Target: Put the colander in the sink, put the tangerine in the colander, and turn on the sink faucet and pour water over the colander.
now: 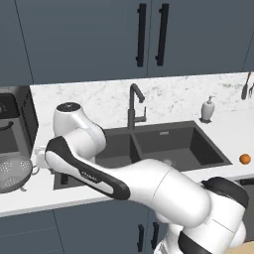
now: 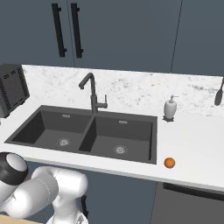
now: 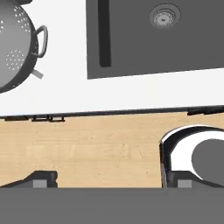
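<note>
The silver-grey colander (image 1: pixel 12 171) stands on the white counter left of the dark double sink (image 1: pixel 163 146), beside a black appliance. In the hand view the colander (image 3: pixel 15 48) lies at the upper left, with the sink (image 3: pixel 131 52) and a round drain to its right. My gripper (image 3: pixel 110 180) hangs open over the counter's front edge, right of the colander, holding nothing. The tangerine (image 1: pixel 244 158) rests on the counter right of the sink, near the front edge (image 2: pixel 169 162). Behind the divider between the basins rises the sink faucet (image 1: pixel 133 106), also visible from the right (image 2: pixel 92 94).
A white soap dispenser (image 2: pixel 170 108) stands behind the sink's right corner. A black appliance (image 2: pixel 13 87) sits at the back left. Dark cabinets hang above the counter. My arm's white links (image 1: pixel 149 183) stretch across the sink's front. Wooden floor (image 3: pixel 100 144) lies below the counter edge.
</note>
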Robot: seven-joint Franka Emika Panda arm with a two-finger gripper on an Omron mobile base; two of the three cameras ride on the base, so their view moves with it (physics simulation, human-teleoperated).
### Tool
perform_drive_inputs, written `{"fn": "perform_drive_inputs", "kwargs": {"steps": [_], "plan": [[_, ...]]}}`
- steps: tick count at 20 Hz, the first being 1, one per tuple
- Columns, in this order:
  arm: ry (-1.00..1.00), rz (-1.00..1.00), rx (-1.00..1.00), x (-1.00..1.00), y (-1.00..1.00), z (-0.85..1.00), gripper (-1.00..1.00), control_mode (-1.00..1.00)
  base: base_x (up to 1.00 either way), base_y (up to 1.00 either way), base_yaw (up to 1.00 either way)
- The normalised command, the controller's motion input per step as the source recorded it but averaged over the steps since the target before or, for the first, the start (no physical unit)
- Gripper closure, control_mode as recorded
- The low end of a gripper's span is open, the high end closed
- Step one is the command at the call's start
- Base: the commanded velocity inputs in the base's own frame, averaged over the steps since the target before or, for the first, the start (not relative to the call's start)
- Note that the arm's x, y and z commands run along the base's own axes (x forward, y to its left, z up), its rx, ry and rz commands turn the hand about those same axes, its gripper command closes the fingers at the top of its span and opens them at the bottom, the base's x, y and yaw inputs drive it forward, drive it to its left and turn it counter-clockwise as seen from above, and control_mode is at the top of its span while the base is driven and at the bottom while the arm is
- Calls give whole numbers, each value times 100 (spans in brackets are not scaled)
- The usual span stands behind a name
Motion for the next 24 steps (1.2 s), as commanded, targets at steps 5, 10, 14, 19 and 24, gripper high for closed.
{"fn": "perform_drive_inputs", "kwargs": {"steps": [5, 10, 14, 19, 24], "plan": [[-1, 0, 3, -1, 41, -5, -100, -100, 0, 0, 0], [-3, -4, 0, 0, 55, -18, -100, -100, 0, 0, 0], [-9, -3, 0, 0, 35, -7, -100, -100, 0, 0, 0], [-9, -4, 1, 5, 23, -13, -100, -100, 0, 0, 0], [-3, -5, 4, 24, 21, -28, -100, -100, 0, 0, 0]]}}
